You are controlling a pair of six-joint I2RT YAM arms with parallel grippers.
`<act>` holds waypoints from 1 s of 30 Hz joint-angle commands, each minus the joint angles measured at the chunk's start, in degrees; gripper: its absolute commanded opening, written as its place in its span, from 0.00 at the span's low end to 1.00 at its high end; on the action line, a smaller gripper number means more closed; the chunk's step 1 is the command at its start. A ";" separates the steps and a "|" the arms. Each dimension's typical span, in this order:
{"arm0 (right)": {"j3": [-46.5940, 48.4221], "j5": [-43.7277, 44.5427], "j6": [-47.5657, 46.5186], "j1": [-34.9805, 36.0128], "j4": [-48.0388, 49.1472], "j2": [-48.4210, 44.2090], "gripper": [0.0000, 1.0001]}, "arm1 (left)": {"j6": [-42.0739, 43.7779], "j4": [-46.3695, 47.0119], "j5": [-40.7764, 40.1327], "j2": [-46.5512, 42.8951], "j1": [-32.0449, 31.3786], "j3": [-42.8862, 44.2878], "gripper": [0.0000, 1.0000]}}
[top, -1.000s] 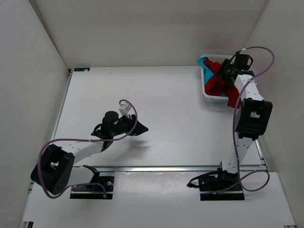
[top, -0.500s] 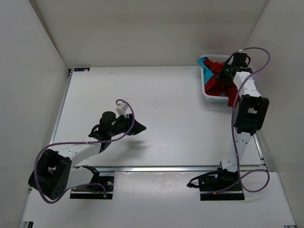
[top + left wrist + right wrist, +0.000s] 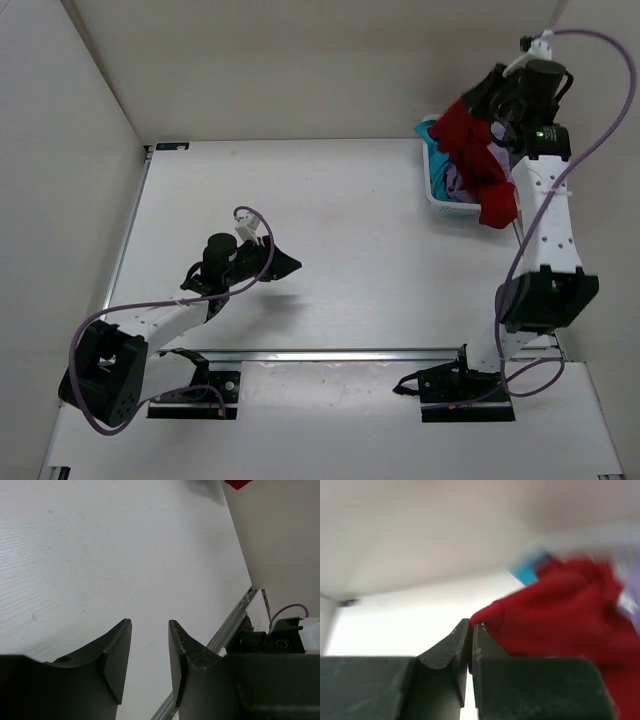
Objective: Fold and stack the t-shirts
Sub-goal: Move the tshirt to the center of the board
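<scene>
The held t-shirt hangs from my right gripper, its bulk below and to the right of the fingertips. It trails down into the basket, with its lower end draped over the basket's near rim. The basket sits beneath that hand at the far right corner of the table, with two other t-shirts lying in it under the held one. My left gripper hovers over the table well to the left of the basket and nearer to me.

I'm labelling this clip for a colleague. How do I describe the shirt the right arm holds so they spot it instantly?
At the table's far right corner sits a white basket. The right gripper pinches a red t-shirt hanging over its rim. It alone is red and raised; the teal shirt and lavender shirt lie inside.
</scene>
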 commanded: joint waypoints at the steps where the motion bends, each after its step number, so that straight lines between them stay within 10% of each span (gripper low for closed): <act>1: 11.82 -2.24 -4.11 9.67 2.52 -9.16 0.00 | -1.82 0.15 0.29 -1.07 1.15 1.70 0.46; 6: 16.76 -14.68 -1.24 18.05 10.04 -14.61 0.00 | -4.53 0.84 0.37 -2.03 3.61 0.56 0.47; 14: 9.05 -40.80 23.64 9.80 37.72 -14.70 0.00 | -6.65 0.41 0.29 -7.12 10.47 -2.78 0.58; 23: -32.68 -44.34 28.93 6.37 55.59 -15.41 0.00 | -4.72 -1.70 -3.22 -9.15 8.11 -6.39 0.71; 30: -41.50 -39.25 22.16 3.91 48.57 -12.85 0.00 | 3.18 -10.14 -12.27 -11.78 3.70 -8.24 0.78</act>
